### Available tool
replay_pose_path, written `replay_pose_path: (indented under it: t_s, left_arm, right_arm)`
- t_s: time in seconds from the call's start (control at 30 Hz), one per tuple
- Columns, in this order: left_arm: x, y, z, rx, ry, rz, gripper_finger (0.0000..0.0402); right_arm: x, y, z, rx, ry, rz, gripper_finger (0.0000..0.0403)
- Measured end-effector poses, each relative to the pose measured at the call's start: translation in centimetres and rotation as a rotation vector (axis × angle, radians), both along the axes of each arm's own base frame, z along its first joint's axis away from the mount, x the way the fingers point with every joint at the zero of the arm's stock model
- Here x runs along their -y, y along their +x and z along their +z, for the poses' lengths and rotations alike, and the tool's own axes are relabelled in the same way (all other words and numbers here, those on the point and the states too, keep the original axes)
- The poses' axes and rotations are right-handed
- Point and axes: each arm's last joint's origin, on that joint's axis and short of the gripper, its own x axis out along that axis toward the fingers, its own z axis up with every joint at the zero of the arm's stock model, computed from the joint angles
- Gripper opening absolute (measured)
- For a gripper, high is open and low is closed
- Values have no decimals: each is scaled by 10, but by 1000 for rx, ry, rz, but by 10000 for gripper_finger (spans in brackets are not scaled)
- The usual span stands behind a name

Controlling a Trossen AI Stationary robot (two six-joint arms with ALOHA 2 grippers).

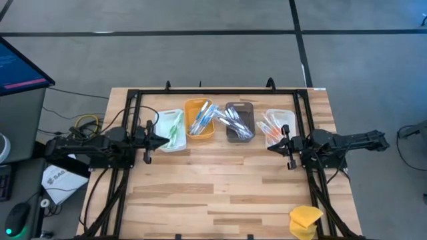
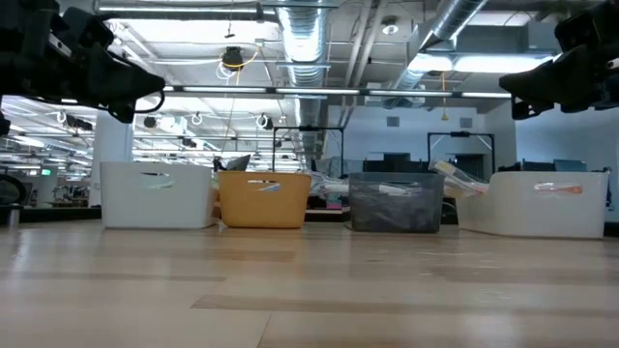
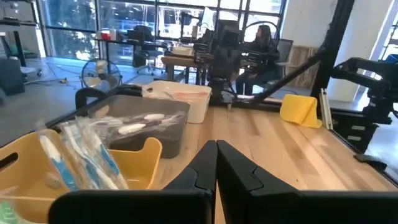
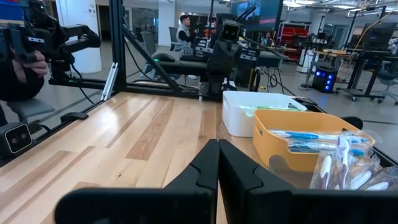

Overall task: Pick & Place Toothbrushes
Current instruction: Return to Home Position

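Four small bins stand in a row at the table's far side, with toothbrushes lying inside them. The left white bin (image 1: 175, 125) holds green ones, the yellow bin (image 1: 199, 120) blue ones (image 3: 87, 158), the grey bin (image 1: 239, 121) whitish ones and the right white bin (image 1: 280, 125) orange-pink ones. My left gripper (image 1: 164, 141) is shut and held level above the left white bin's near edge, holding nothing. My right gripper (image 1: 270, 147) is shut and level by the right white bin's near corner, also holding nothing. Each wrist view shows its own closed fingertips: left gripper (image 3: 216, 146), right gripper (image 4: 218, 144).
A yellow sponge-like lump (image 1: 305, 220) lies at the table's near right corner. A black frame (image 1: 200, 92) runs along the far edge and down both sides. Bare wood (image 1: 213, 193) stretches between the bins and the near edge. People sit in the room beyond.
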Motion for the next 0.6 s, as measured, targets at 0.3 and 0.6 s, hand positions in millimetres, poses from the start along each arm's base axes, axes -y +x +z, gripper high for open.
replay_pose_path:
  t_s: [0.3,0.6]
  left_arm:
    - [0,6,-11,-136,67,-5,1]
    - [-1,12,-23,-260,60,-9,3]
  right_arm:
    - [0,0,0,0,0,0,0]
    - [0,0,0,0,0,0,0]
